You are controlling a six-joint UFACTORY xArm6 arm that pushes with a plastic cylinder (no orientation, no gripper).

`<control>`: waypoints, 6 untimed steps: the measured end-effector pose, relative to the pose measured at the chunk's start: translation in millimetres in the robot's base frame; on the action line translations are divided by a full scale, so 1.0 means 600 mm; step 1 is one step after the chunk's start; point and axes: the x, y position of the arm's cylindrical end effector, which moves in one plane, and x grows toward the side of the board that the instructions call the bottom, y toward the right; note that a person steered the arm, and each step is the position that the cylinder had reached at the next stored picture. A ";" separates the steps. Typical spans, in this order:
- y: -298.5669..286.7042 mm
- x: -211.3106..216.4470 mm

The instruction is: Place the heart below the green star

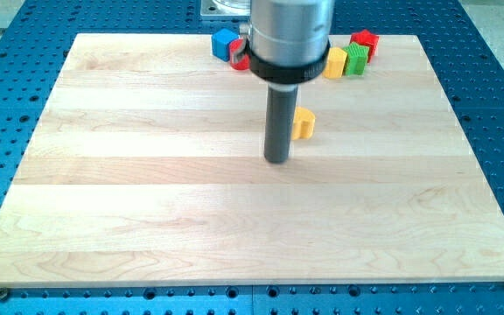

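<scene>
A small yellow block (pixel 304 124), seemingly the heart, lies on the wooden board (pixel 147 192) just above centre, its left side hidden behind the rod. My tip (pixel 276 161) rests on the board just below and to the left of this block, close to it or touching it. A green block (pixel 356 61), whose shape I cannot make out, sits near the board's top edge, up and to the right of the yellow block. It stands between another yellow block (pixel 335 63) on its left and a red block (pixel 365 41) above it.
A blue block (pixel 225 43) and a red block (pixel 239 58) sit at the top edge, left of the arm's grey body (pixel 291 35), which hides part of the red one. A blue perforated table (pixel 497 105) surrounds the board.
</scene>
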 end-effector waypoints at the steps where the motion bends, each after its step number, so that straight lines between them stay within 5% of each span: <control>1: 0.074 -0.117; 4: 0.160 -0.084; 6: 0.245 -0.180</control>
